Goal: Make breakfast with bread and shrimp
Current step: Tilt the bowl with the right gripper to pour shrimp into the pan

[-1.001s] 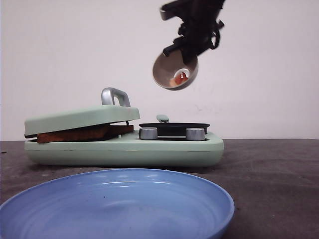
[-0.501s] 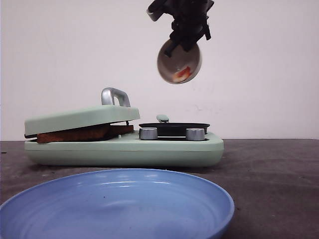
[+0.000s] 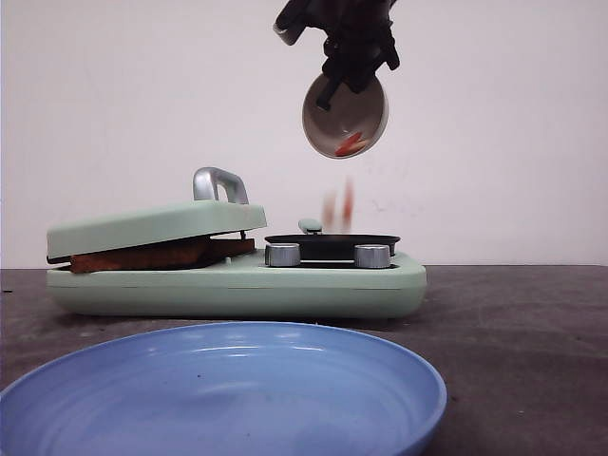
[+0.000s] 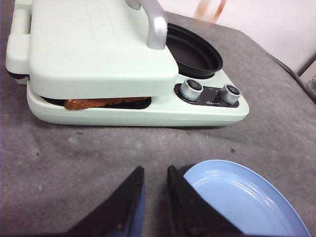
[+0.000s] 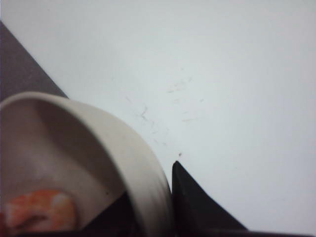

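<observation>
Near: left gripper (image 4: 154, 197), fingers narrowly apart and empty, hovers over the grey counter (image 4: 59, 158) beside the shallow blue plate (image 3: 218, 389). Mid: toasted bread slices (image 3: 142, 255), stiff-crusted, sit clamped in the mint-green sandwich press (image 3: 237, 275). Far: right gripper (image 3: 351, 43) pinches the tilted white bowl (image 3: 346, 116) by its rim; small, light, likely slippery orange shrimp (image 3: 350, 144) spill toward the round black pan (image 3: 332, 243), best poured rather than pinched.

Front cam sits low at table level, facing the grill (image 3: 237, 275) and wall. Left wrist cam looks down on that same grill (image 4: 133, 64); right wrist is jammed up against the bowl (image 5: 98, 163)

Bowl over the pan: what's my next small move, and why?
Probably hold the tilt a moment longer. The right gripper has the bowl tipped above the black pan; blurred shrimp are falling toward it, but one piece remains inside.
</observation>
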Tool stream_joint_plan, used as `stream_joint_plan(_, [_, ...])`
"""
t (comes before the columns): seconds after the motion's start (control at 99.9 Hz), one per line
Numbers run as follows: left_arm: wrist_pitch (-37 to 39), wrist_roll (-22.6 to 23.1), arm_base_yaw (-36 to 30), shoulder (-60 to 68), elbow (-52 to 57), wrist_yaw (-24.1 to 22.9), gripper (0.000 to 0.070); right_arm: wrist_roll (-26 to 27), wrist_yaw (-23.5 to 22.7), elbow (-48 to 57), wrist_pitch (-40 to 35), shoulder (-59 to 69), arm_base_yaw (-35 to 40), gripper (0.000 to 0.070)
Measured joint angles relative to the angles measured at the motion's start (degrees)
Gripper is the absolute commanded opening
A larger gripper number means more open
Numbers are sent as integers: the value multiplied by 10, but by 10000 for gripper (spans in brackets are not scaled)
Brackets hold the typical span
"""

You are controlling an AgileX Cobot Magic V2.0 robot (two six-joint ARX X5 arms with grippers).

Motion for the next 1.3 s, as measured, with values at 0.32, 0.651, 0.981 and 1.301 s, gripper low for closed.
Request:
stream_joint_plan(0.32, [0, 0, 0, 0, 0, 0, 0, -23, 36, -5, 19, 0, 9, 0])
stream_joint_plan(0.651, [0, 6, 0, 0, 0, 0, 0, -41, 61, -5, 21, 0, 19, 0])
stream_joint_plan(0.981, [2, 15, 0, 0, 0, 0, 0, -56, 63, -6, 17, 0, 32, 0])
stream_joint_plan(1.301, [2, 15, 0, 0, 0, 0, 0, -47, 80, -6, 19, 0, 30, 0])
